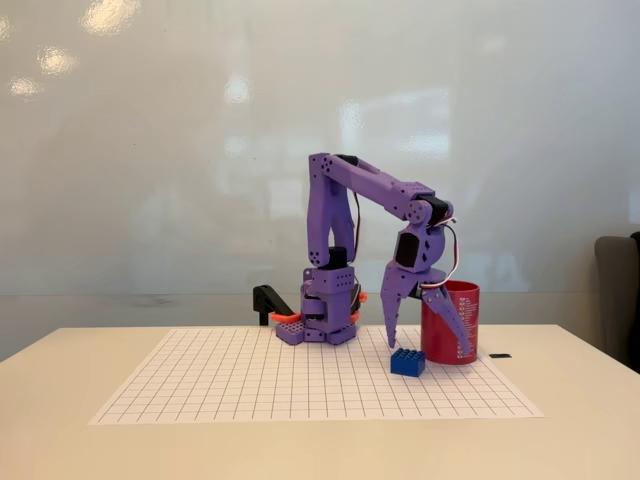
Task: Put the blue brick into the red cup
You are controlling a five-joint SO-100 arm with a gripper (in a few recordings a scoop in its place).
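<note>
Grid sheet first, spread over most of the table, its left half bare as I scan across in the fixed view. Next comes the purple arm base sitting at the sheet's back edge, with a black and orange clamp piece just to its left. From there the arm goes up, folds over and drops down toward the right side of the sheet. Now the gripper: its two fingers are spread wide apart and pointing down, holding nothing that I can see. One finger comes down just left of the blue brick, the other crosses in front of the red cup. The brick rests on the sheet near its right edge, studs up, just beside the cup's foot or touching it; I can't tell which from this angle. The cup stands upright just behind and right of it. A small dark object lies on the table past the sheet's right edge. I read this as the approach to the pick, grasp not yet made. Next I need to lower the gripper so the fingers straddle the brick, keeping the right finger off the cup wall, then close.
</note>
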